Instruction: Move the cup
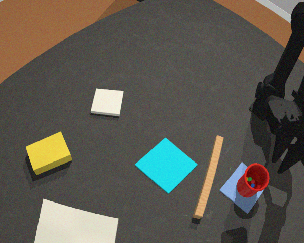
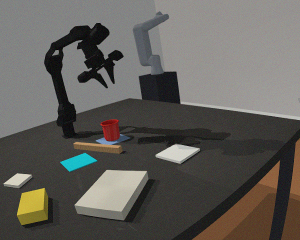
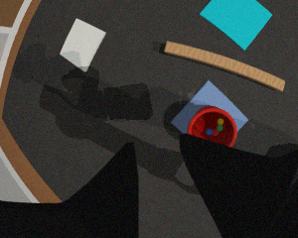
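Observation:
The red cup (image 1: 243,186) (image 2: 111,132) (image 3: 205,122) stands upright on the blue pad (image 1: 231,183) (image 2: 125,137) (image 3: 209,93). Several small coloured marbles (image 1: 249,179) (image 3: 220,128) lie inside it. The cyan pad (image 1: 165,165) (image 2: 78,162) (image 3: 238,21) is bare. My gripper (image 1: 275,167) (image 2: 110,85) (image 3: 157,145) is partly open, with nothing between its fingers. It hangs well above the cup in the exterior view. In the wrist view the right finger covers the cup's near edge, and the gap between the fingertips is to the left of the cup.
A wooden bar (image 1: 208,177) (image 2: 98,148) (image 3: 225,64) lies between the two pads. One white tile (image 1: 107,102) (image 2: 18,180), another white tile (image 2: 178,153) (image 3: 82,44), a yellow block (image 1: 49,153) (image 2: 33,204) and a large off-white slab (image 1: 76,222) (image 2: 114,193) lie farther out.

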You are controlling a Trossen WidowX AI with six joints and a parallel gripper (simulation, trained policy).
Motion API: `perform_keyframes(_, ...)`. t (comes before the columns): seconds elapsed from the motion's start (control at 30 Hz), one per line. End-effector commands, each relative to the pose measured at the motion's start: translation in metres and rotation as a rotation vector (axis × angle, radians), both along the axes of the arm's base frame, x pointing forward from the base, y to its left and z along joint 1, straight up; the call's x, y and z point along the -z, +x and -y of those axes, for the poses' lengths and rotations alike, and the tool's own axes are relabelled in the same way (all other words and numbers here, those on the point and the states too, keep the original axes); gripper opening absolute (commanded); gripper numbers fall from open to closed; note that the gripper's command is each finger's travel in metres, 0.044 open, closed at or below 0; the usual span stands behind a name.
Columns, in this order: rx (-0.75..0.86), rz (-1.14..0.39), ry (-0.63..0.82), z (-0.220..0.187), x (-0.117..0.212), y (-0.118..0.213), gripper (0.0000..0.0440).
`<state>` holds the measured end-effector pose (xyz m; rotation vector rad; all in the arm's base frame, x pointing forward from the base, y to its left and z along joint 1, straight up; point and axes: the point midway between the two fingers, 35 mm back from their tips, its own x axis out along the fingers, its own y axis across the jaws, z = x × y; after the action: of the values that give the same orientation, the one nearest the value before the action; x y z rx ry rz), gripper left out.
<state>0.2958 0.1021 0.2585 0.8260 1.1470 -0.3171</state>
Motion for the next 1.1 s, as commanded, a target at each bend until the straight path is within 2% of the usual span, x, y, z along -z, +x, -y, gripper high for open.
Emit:
perform_keyframes(0.0,0.018,-0.055,-0.021,0.002,0.010,-0.003,0.0131)
perform_keyframes(0.67,0.078,-0.340,-0.136,0.013,0.055,-0.028,0.0129)
perform_keyframes(1.07,0.119,-0.438,-0.191,0.018,0.082,-0.037,0.0136)
